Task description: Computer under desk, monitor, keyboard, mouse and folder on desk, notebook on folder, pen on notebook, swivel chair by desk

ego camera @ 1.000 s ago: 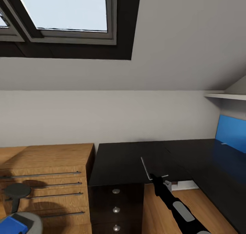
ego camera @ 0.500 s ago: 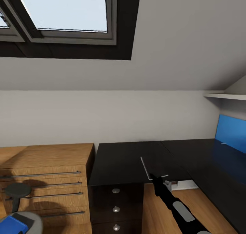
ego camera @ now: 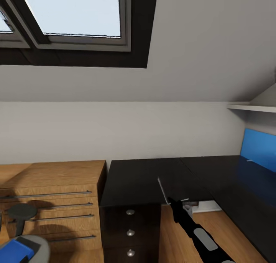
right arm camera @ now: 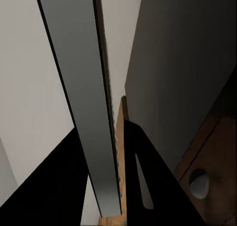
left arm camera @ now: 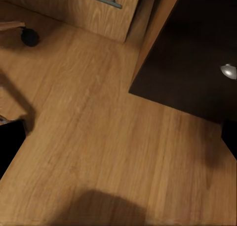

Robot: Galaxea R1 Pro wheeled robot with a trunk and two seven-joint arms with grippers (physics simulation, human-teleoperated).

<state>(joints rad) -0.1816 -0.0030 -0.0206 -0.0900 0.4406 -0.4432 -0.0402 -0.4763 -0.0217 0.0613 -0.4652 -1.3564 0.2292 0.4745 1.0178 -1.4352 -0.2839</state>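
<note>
My right gripper (ego camera: 177,206) is shut on the keyboard (ego camera: 163,190), a slim silver-grey slab held on edge just above the front edge of the glossy black desk (ego camera: 142,174). In the right wrist view the keyboard (right arm camera: 81,87) runs long and narrow between the black fingers (right arm camera: 143,166) of that gripper (right arm camera: 106,176). The grey swivel chair (ego camera: 36,247) sits at the lower left with the bright blue folder (ego camera: 13,252) on its seat. My left gripper (left arm camera: 123,147) hangs open over the wooden floor (left arm camera: 98,137). The monitor, mouse, computer, notebook and pen are out of view.
A light wooden low cabinet (ego camera: 53,178) with bar handles stands left of the desk's black drawer unit (ego camera: 130,232). A blue panel (ego camera: 258,148) stands at the desk's far right under a white shelf (ego camera: 253,107). A skylight (ego camera: 73,13) sits in the sloped ceiling.
The whole picture has shifted slightly, so the camera moved; a bit more of the chair shows. The right gripper still holds the keyboard in the same pose.
</note>
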